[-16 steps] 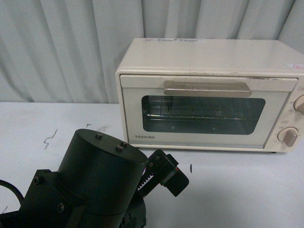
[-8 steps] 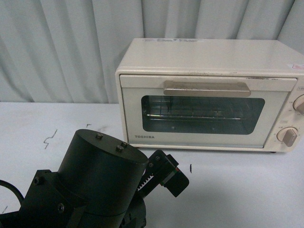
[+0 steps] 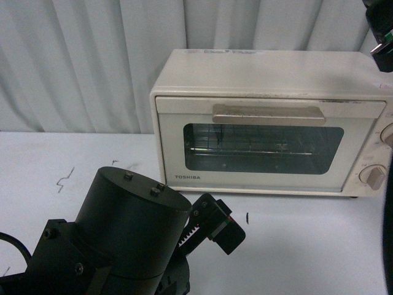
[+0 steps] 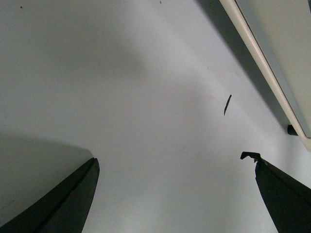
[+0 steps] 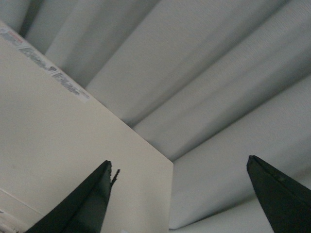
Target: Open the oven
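from the front: cream-white oven [image 3: 264,123] on the white table [image 3: 307,246], toward the right and far side, close before the pale curtain [image 3: 80,61]. door [image 3: 172,153] shut, flat against the body, with a beige bar handle [image 3: 268,115] along its upper part and a wire rack [image 3: 258,149] visible behind the glass. two round knobs [image 3: 373,176] at the right edge, partly cut off by the frame.

low at the left, the bulky dark left arm [image 3: 132,227], well apart from the oven. only a small dark piece of the right gripper [image 3: 382,31] in the upper right corner, above the oven's right end; impossible to tell from there how wide it stands.

from the left wrist: left gripper [image 4: 171,160] spread wide, the two dark fingers [image 4: 68,204] far from each other, with nothing between them but bare table. shown larger here than from the front: a short dark mark [image 4: 227,104] on the table. also shown here: the underside of the oven's front edge and one small black foot [image 4: 291,130] below it.

from the right wrist: right gripper spread wide as well and empty, over the flat top of the oven near its back corner; touching or not, cannot tell. curtain folds behind it. on the oven top a printed label strip [image 5: 53,73], a thin faint line from the front, too blurred to read in either view.
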